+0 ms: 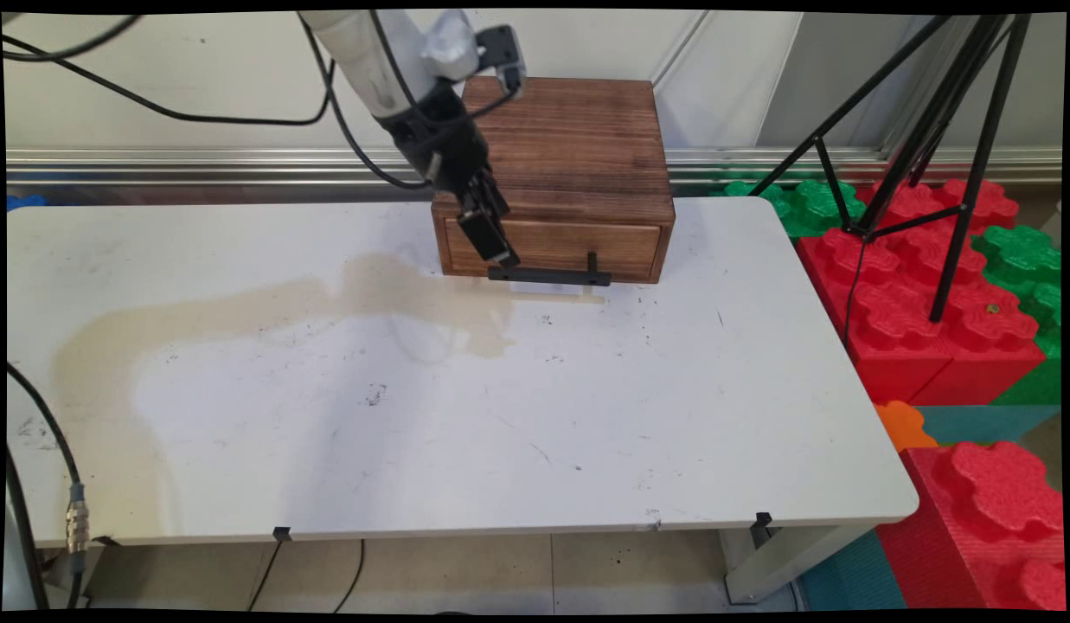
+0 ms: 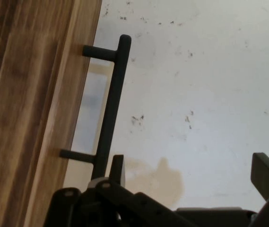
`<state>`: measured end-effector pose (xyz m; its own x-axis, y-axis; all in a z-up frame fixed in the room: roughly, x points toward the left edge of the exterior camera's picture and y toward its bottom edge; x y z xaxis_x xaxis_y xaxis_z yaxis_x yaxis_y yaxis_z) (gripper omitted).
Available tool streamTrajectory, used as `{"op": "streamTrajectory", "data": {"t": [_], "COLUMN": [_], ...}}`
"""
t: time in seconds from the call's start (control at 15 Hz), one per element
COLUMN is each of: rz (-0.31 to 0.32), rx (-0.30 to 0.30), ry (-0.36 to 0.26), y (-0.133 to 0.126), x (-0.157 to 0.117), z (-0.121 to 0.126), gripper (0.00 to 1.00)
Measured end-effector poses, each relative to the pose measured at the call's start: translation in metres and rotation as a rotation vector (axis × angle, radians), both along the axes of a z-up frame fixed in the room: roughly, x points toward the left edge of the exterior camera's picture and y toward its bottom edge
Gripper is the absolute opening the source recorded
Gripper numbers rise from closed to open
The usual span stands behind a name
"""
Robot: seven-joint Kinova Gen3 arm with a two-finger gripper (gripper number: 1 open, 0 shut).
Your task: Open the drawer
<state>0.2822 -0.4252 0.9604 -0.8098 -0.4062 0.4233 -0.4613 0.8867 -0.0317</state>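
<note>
The hand (image 1: 498,249) hangs low in front of the wooden box (image 1: 569,164), its tips at the left end of the black bar handle (image 1: 549,276) on the drawer (image 1: 552,245). In the hand view the two fingers (image 2: 117,169) stand wide apart: one sits right against the handle's (image 2: 109,111) near end, the other is well off to the side over the bare desk (image 2: 210,94). Nothing is clamped between them, so the hand holds nothing.

The drawer front looks flush with the box, so it appears shut, and the handle has not been gripped.

Outward from there, the box stands at the far edge of the white desk (image 1: 465,415), which bears a wide tan shadow (image 1: 240,311) running leftward from below the box. Black cables (image 1: 197,112) hang from the arm. To the right, off the desk, lie red and green foam blocks (image 1: 932,285) with a black tripod (image 1: 941,130) on them.
</note>
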Motion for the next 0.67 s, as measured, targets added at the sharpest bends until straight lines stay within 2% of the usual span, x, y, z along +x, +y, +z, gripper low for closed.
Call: {"op": "streamTrajectory", "data": {"t": [0.67], "rz": [-0.055], "rx": [-0.005], "ry": [-0.049], "y": [-0.022], "x": [-0.028], "z": [-0.047], "gripper": [1.00]}}
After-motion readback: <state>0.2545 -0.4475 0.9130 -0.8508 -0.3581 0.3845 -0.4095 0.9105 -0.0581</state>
